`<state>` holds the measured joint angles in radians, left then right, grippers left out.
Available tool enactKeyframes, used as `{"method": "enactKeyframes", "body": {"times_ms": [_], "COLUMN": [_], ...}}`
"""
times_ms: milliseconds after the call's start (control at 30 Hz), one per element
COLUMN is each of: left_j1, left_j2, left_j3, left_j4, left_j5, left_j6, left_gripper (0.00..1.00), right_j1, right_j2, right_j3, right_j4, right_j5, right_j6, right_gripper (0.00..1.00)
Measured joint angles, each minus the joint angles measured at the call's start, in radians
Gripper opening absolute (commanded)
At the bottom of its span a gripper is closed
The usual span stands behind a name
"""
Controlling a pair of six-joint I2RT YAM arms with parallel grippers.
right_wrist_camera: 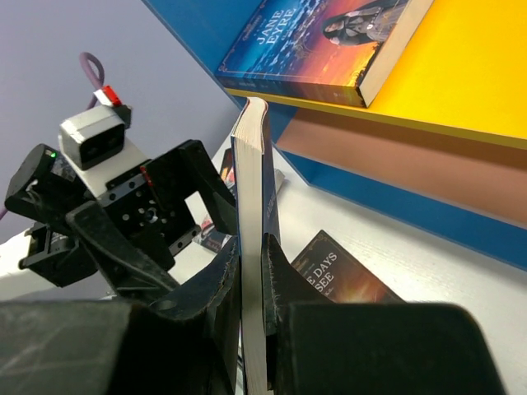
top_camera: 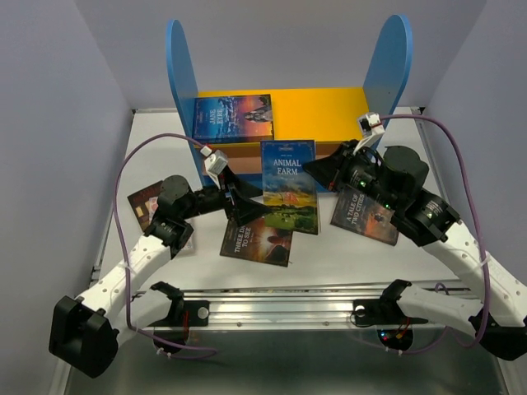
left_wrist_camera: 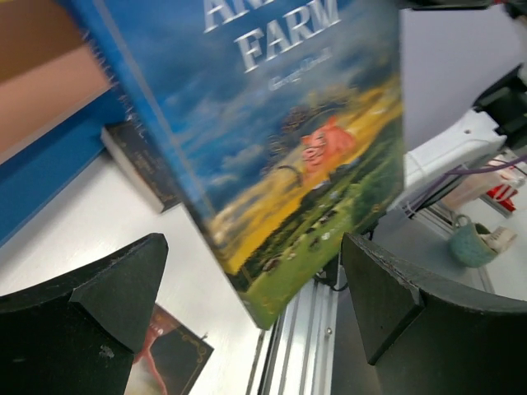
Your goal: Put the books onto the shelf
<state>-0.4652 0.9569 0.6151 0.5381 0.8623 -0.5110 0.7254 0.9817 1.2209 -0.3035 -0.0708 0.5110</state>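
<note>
Right gripper (top_camera: 319, 171) clamped on Animal Farm (top_camera: 288, 185), upright, just short of the shelf (top_camera: 391, 62) ahead; left gripper (top_camera: 247, 199) spread wide at the book's far edge, gripping nothing. Mid-carry: next, probably a handover to the left gripper.

A white table (top_camera: 346, 263) sits between 3 pale walls (top_camera: 49, 123). 1 silver rail (top_camera: 284, 311) runs along its near edge. A teal cup (left_wrist_camera: 471, 244) (blurred) stands past that rail.
</note>
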Motion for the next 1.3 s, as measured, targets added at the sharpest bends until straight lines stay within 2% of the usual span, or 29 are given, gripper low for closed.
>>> {"method": "enactKeyframes", "body": {"times_ms": [200, 567, 667, 700, 767, 800, 867, 900, 967, 1133, 1233, 1267, 1300], "left_j1": [0.001, -0.006, -0.006, -0.006, -0.006, -0.006, -0.004, -0.003, -0.003, 0.000, 0.000, 0.000, -0.003], "left_j2": [-0.011, 0.040, 0.070, 0.077, 0.095, 0.098, 0.098, 0.098, 0.092, 0.058, 0.040, 0.033, 0.025], "left_j3": [-0.034, -0.047, -0.046, -0.046, -0.046, -0.046, -0.046, -0.046, -0.046, -0.046, -0.047, -0.049, -0.050], "left_j4": [0.137, 0.213, 0.231, 0.235, 0.248, 0.254, 0.269, 0.275, 0.281, 0.279, 0.270, 0.269, 0.273], "left_j5": [0.052, 0.051, 0.052, 0.054, 0.059, 0.064, 0.068, 0.063, 0.056, 0.039, 0.018, 0.011, 0.003], "left_j6": [-0.087, -0.150, -0.160, -0.166, -0.179, -0.190, -0.208, -0.215, -0.236, -0.275, -0.299, -0.309, -0.315], "left_gripper": [0.86, 0.84, 0.72, 0.62, 0.51, 0.37, 0.23, 0.12, 0.00, 0.00, 0.00, 0.00, 0.00], "right_j1": [0.000, -0.001, -0.001, -0.001, -0.001, -0.001, -0.001, -0.003, -0.005, -0.006, -0.006, -0.006, -0.006], "right_j2": [0.018, 0.032, 0.039, 0.041, 0.041, 0.041, 0.042, 0.042, 0.042, 0.049, 0.076, 0.081, 0.093], "right_j3": [0.006, 0.008, 0.008, 0.008, 0.008, 0.008, 0.008, 0.008, 0.008, 0.009, 0.024, 0.027, 0.031], "right_j4": [-0.002, 0.045, 0.053, 0.054, 0.055, 0.057, 0.062, 0.070, 0.080, 0.103, 0.111, 0.111, 0.113], "right_j5": [-0.016, -0.078, -0.099, -0.103, -0.104, -0.103, -0.095, -0.088, -0.068, -0.021, 0.021, 0.043, 0.084], "right_j6": [-0.002, 0.009, 0.013, 0.014, 0.014, 0.014, 0.013, 0.013, 0.008, -0.003, -0.011, -0.016, -0.022], "right_gripper": [0.01, 0.01, 0.01, 0.01, 0.01, 0.01, 0.01, 0.01, 0.01, 0.01, 0.62, 0.90, 1.00]}}
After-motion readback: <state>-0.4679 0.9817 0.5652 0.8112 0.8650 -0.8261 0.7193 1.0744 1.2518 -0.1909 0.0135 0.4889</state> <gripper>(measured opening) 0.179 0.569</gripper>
